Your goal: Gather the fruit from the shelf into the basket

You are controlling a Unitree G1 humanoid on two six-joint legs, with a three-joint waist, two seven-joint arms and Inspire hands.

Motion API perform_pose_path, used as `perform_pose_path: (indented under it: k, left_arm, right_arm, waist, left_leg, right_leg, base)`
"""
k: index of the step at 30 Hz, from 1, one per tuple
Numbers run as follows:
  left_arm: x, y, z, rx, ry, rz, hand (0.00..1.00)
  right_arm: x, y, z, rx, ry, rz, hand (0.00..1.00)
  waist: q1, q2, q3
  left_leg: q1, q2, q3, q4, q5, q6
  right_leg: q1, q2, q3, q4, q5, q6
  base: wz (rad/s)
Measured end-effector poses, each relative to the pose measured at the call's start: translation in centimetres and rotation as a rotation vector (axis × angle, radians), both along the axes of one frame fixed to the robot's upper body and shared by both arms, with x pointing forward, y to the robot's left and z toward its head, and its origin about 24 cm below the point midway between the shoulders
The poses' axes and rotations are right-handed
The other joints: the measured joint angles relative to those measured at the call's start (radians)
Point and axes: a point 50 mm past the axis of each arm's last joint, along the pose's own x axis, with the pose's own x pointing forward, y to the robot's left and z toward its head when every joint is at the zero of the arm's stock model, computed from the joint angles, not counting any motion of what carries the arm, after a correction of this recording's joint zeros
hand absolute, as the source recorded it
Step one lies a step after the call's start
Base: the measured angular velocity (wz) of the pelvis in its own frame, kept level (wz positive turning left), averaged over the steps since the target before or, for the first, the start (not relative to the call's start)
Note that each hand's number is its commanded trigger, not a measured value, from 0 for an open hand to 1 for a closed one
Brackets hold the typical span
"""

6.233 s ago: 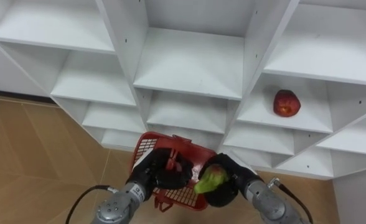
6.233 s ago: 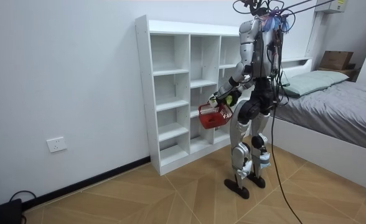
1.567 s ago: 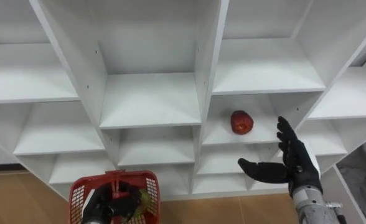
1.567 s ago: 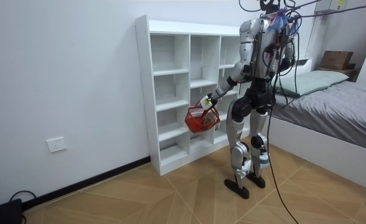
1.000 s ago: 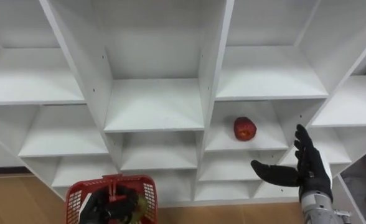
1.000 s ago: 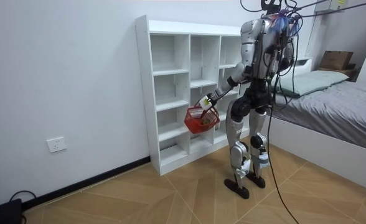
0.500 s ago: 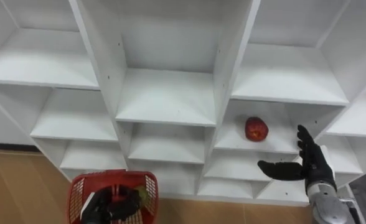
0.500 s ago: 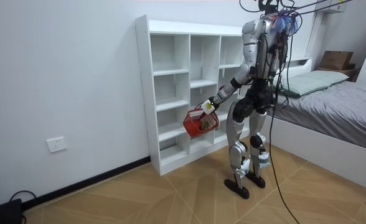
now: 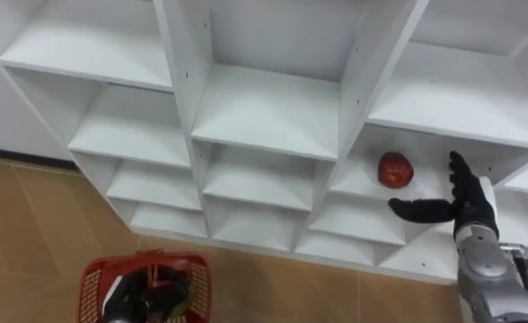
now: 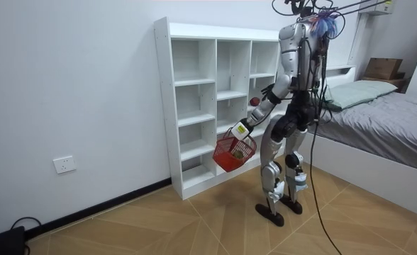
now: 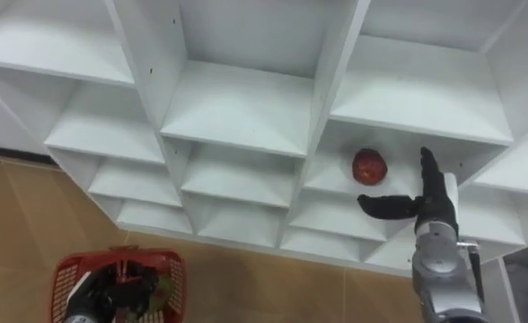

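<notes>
We reach: right hand, fingers wide, at the apple's four o'clock; left hand grips the basket. Next, we must close round the apple.

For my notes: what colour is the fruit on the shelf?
The fruit is red; see the left eye view.

No readable text anywhere at the moment. The closet shows plain white panels with no lettering to make out. At the far right of the room view, the cardboard box beyond the bed may carry some print, but it's too small to tell. On the left, the wall socket gives nothing legible either.
</notes>
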Motion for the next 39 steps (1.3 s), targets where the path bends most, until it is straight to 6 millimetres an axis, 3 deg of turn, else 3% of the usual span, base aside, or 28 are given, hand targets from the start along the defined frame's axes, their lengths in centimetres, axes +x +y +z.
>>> perform_pose_path:
  k: [4,11,16,29,33,39]
  left_arm:
    - [0.1,-0.2,-0.4,0.005,0.027,-0.038,1.00]
    - [-0.2,-0.5,-0.6,-0.008,0.044,-0.054,1.00]
    - [-0.2,-0.6,-0.7,-0.012,0.058,-0.053,1.00]
    - [2.8,-1.3,0.4,-0.011,0.002,-0.093,1.00]
    - [3.0,-1.5,0.2,-0.014,0.015,-0.094,1.00]
    - [3.1,-1.5,0.1,-0.009,0.024,-0.097,1.00]
  right_arm:
    - [1.1,0.1,0.8,-0.024,-0.030,-0.014,0.00]
    - [3.0,-0.4,2.7,-0.064,-0.088,-0.041,0.00]
    - [3.2,-0.4,2.9,-0.075,-0.093,-0.043,0.00]
    - [4.5,-0.5,3.6,-0.120,-0.064,-0.064,0.00]
    - [5.9,-0.1,5.1,-0.126,-0.117,-0.060,0.00]
    - [6.2,-0.1,5.5,-0.129,-0.129,-0.065,0.00]
  waist:
    - [0.024,0.006,0.0021]
    - [0.027,0.007,0.0055]
    - [0.025,0.007,0.0057]
    - [0.027,0.000,0.0119]
    - [0.028,-0.008,0.0185]
    - [0.029,-0.016,0.0242]
  left_leg:
    - [-0.037,-0.005,0.005,-0.001,0.011,0.003]
    - [-0.098,-0.009,0.009,-0.005,0.024,0.005]
    - [-0.126,-0.009,0.011,-0.006,0.025,0.004]
    - [-0.171,-0.008,0.043,-0.020,0.033,0.007]
    - [-0.173,-0.007,0.058,-0.024,0.036,0.007]
    - [-0.173,-0.007,0.060,-0.026,0.036,0.008]
  right_leg:
    - [-0.054,-0.008,0.009,0.027,-0.001,-0.001]
    - [-0.127,-0.019,0.002,0.050,-0.004,-0.003]
    - [-0.159,-0.019,0.006,0.053,-0.004,-0.004]
    - [-0.235,-0.026,0.026,0.079,-0.003,-0.005]
    - [-0.249,-0.030,0.025,0.090,-0.004,-0.005]
    - [-0.249,-0.031,0.022,0.088,-0.004,-0.005]
  base:
    - [-0.04]
    - [0.01]
    - [0.00]
    - [-0.06]
    - [-0.09]
    - [0.00]
